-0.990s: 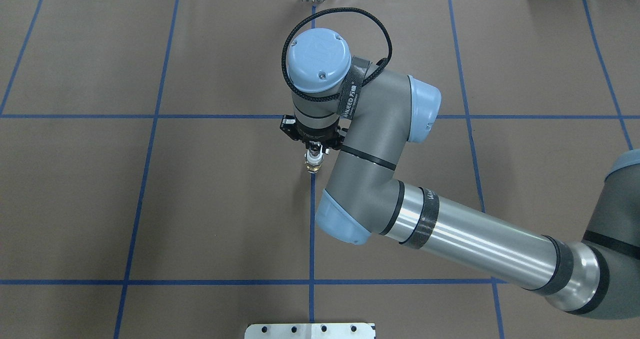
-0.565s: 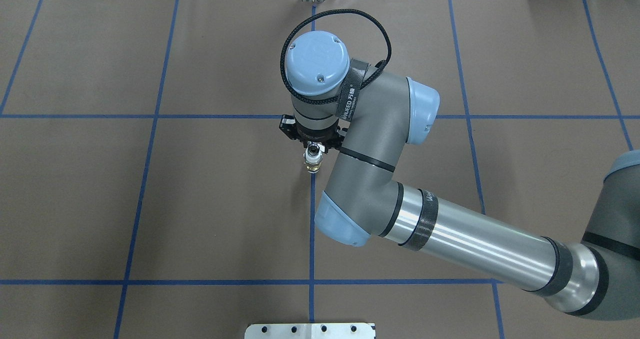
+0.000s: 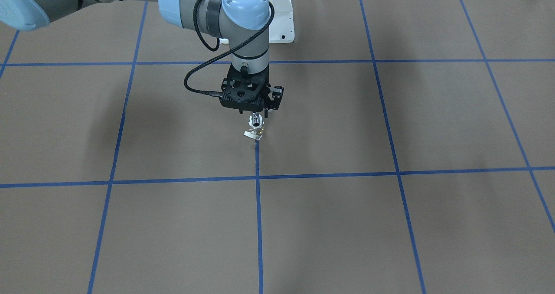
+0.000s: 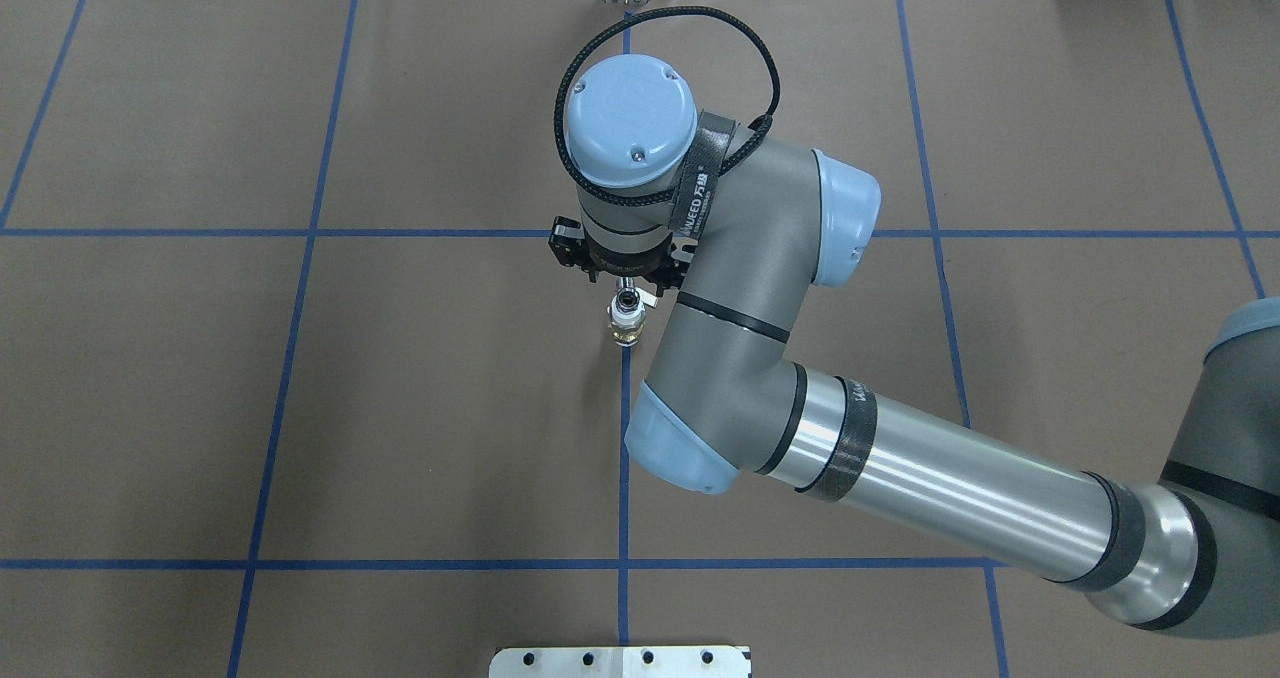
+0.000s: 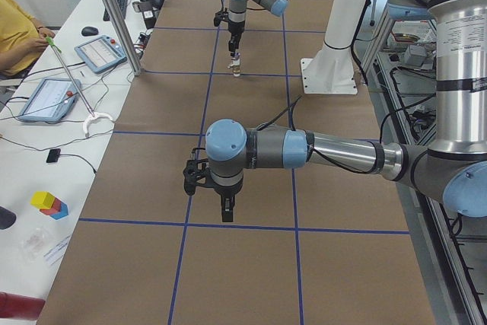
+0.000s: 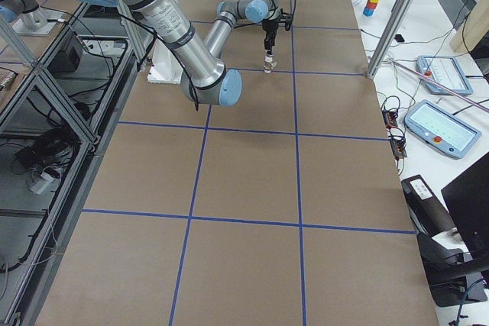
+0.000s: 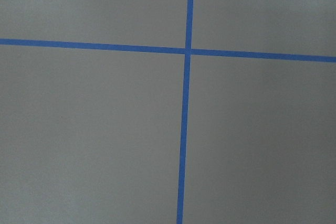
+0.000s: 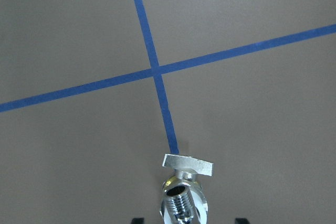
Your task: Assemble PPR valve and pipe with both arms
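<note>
The PPR valve stands on a blue tape line mid-table, its flat whitish tab sticking out. The chrome pipe sits upright in the valve's white collar. The joined pair also shows in the overhead view. My right gripper hangs just above the pipe, pointing down. In the right wrist view its black fingertips stand wide apart at either side, touching nothing, so it is open. My left gripper hangs over bare table far from the parts; I cannot tell whether it is open or shut.
Brown table cover with a blue tape grid. A white pedestal base stands behind the right gripper. Tablets and cables lie on a side table past the far edge. A person sits there.
The right wrist and gripper have drawn slightly away from the valve and pipe. The joined pair has stayed in place on the tape line.
</note>
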Robot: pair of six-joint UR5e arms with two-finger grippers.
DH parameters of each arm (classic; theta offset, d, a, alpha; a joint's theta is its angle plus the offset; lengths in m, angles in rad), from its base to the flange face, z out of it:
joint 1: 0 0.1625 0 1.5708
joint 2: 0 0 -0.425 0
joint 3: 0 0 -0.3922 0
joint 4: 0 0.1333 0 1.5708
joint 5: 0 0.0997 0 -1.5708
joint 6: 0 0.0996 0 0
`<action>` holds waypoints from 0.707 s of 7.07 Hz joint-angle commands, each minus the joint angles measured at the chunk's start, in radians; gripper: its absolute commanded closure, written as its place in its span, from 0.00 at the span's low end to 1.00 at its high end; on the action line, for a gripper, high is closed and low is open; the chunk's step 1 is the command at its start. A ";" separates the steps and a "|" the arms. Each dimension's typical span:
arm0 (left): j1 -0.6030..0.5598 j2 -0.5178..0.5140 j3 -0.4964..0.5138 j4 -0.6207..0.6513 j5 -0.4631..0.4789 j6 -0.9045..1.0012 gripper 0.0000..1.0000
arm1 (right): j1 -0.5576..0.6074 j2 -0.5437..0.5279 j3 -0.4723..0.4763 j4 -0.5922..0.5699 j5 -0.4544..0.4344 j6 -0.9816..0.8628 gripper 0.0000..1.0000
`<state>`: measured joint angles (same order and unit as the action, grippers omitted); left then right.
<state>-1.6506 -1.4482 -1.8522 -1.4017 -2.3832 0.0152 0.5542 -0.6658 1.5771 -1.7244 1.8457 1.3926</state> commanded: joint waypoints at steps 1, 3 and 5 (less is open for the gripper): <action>0.000 0.002 0.002 0.000 -0.001 0.000 0.00 | 0.064 -0.006 0.012 -0.003 0.013 -0.138 0.01; 0.000 0.003 0.004 0.001 0.002 -0.053 0.00 | 0.214 -0.050 0.015 -0.004 0.178 -0.344 0.01; 0.002 0.002 0.007 -0.020 0.009 -0.070 0.00 | 0.355 -0.199 0.096 -0.004 0.254 -0.601 0.01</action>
<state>-1.6504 -1.4453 -1.8474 -1.4053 -2.3790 -0.0475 0.8172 -0.7760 1.6282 -1.7287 2.0543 0.9703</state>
